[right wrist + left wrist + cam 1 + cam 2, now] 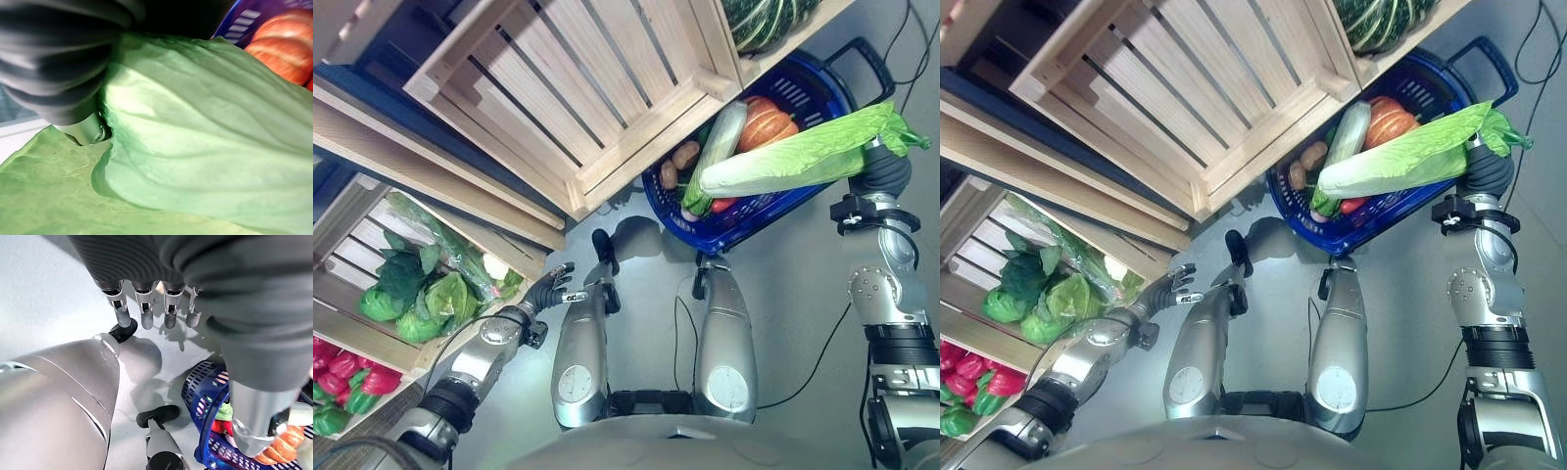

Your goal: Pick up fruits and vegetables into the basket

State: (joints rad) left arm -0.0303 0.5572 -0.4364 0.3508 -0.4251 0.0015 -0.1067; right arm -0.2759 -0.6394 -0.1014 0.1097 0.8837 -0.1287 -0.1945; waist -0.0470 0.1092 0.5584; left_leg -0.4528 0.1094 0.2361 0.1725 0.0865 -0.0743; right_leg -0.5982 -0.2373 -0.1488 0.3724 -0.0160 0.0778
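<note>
A: What takes up the most room?

B: The empty wooden crate (578, 88) on the slatted shelf, tipped toward the floor. To its left, a second crate (352, 255) holds leafy greens (421, 294), and below that lie red peppers (352, 372).

A: And the basket?

B: The blue basket (744, 220) sits on the grey floor just below the empty crate's corner. Inside are an orange pumpkin (766, 122), a pale green marrow (717, 147), brown potatoes (677, 162) and something red low down.

A: Where is the cabbage?

B: The long Chinese cabbage (803, 157) is held up over the basket, white stalk end over the basket, leafy end in the right hand (881, 168).

A: Is that hand clamped on it?

B: The leaves wrap over the hand; in the right wrist view the green leaf (205, 147) presses against a silver finger (90, 129). The fingers are curled round it, gripping it.

A: The other hand?

B: The left hand (548, 289) hangs by the lower crate's corner, fingers (146, 316) straight and slightly apart, holding nothing.
</note>
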